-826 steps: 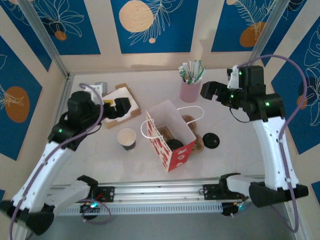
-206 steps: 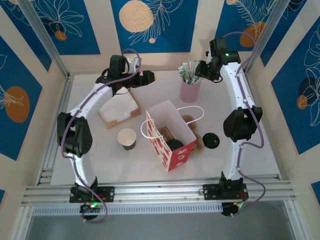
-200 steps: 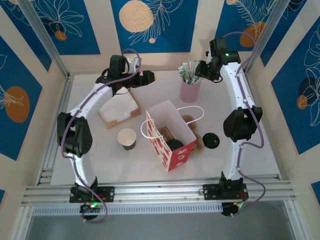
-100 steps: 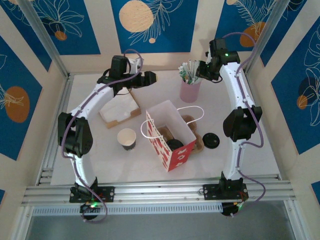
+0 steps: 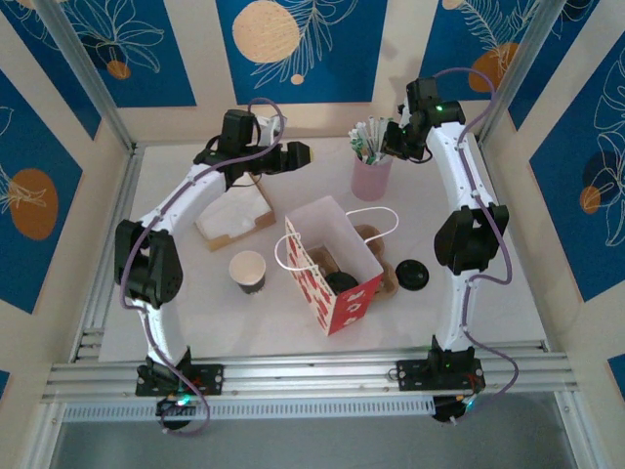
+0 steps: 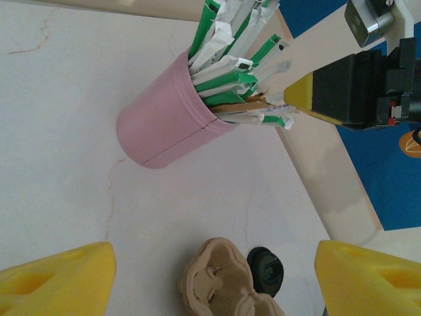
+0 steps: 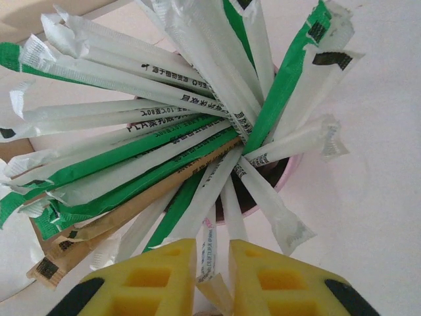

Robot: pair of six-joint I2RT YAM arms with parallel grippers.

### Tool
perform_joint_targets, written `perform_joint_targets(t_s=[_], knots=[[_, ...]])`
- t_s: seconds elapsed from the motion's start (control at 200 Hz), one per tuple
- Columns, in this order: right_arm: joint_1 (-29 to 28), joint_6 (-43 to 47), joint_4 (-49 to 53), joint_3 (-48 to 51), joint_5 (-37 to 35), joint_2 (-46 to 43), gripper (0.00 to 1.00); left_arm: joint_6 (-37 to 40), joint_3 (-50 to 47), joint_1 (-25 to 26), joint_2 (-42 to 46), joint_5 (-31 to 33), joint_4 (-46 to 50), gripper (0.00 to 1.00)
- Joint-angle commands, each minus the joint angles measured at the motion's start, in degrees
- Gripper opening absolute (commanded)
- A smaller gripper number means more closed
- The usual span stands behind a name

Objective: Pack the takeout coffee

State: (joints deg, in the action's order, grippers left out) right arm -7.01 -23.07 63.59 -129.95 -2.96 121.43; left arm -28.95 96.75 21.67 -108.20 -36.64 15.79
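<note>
Wrapped straw's end is between our right gripper's (image 7: 212, 247) closing jaws, with the pink cup (image 5: 372, 178) just beyond the fingertips. We'd draw it out along its own length, slowly, so neighbours don't drag or tip the cup. Left gripper (image 6: 210, 280) stands wide, empty.

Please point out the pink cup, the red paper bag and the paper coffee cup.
pink cup (image 5: 372, 182), top external view, on its side wall.
red paper bag (image 5: 343, 302), top external view, on its red front face.
paper coffee cup (image 5: 248, 268), top external view, inside its open mouth.
</note>
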Motion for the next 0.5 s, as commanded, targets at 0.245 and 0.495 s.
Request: perform_joint_targets(t_s=[0.245, 0.495], knots=[[-0.4, 0.3, -0.6, -1.3, 0.2, -0.9, 0.06, 1.4, -3.0, 0.8, 2.9, -1.2, -2.8, 0.79], [-1.4, 0.7, -2.7, -0.8, -2.3, -5.1, 0.05, 1.7, -8.0, 1.0, 8.5, -0.1, -7.2, 0.82]])
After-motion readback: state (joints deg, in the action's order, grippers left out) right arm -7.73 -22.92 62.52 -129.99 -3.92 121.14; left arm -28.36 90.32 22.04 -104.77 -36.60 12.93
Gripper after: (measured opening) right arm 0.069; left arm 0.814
